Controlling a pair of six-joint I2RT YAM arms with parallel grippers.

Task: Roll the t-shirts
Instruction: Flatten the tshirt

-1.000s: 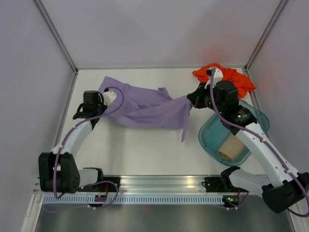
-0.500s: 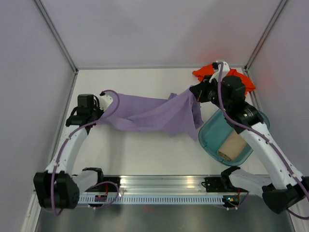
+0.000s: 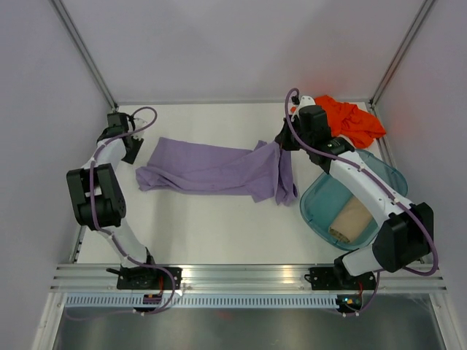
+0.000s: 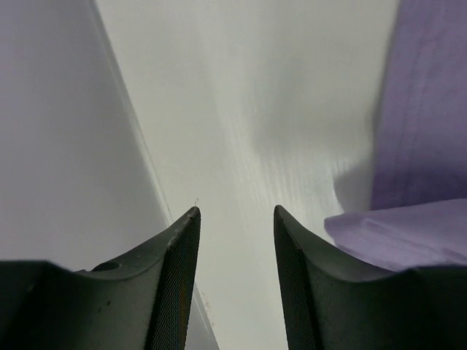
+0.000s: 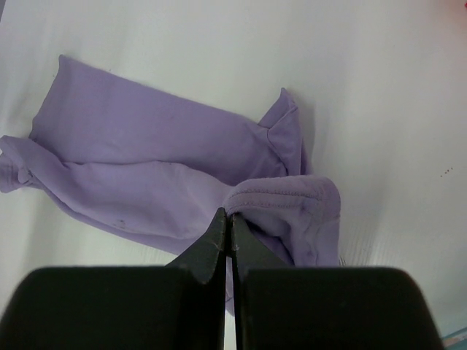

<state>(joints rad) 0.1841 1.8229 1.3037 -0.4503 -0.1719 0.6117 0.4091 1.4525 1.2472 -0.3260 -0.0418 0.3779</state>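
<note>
Top external view: the left arm is folded back on itself, elbow near the left wall and wrist reaching to the far-left corner of the white table (image 3: 219,226). The left gripper (image 4: 235,213) points down near the left end of the lavender purple cloth t-shirt (image 3: 211,169). In the left wrist view we see its fingers spread, only bare table between them, the shirt off to the right. The right arm stretches from its base over the translucent teal plastic tub (image 3: 315,204) toward mid-table. The right gripper (image 5: 228,216) has its fingers pressed together, pinching the hem at the shirt's bunched right end. We see the lavender shirt lying as a long band across the middle of the table, left end flat, right end hanging from the right gripper. The bright orange-red cloth t-shirt (image 3: 350,118) is crumpled in the far-right corner, and the tan beige cloth t-shirt (image 3: 350,219) sits rolled inside the tub. Half a second ago the left gripper held the shirt's left end, cloth stretched between both arms. Now it has let go and swung away to the corner, that end has dropped onto the table, and the right gripper has shifted slightly left.
</note>
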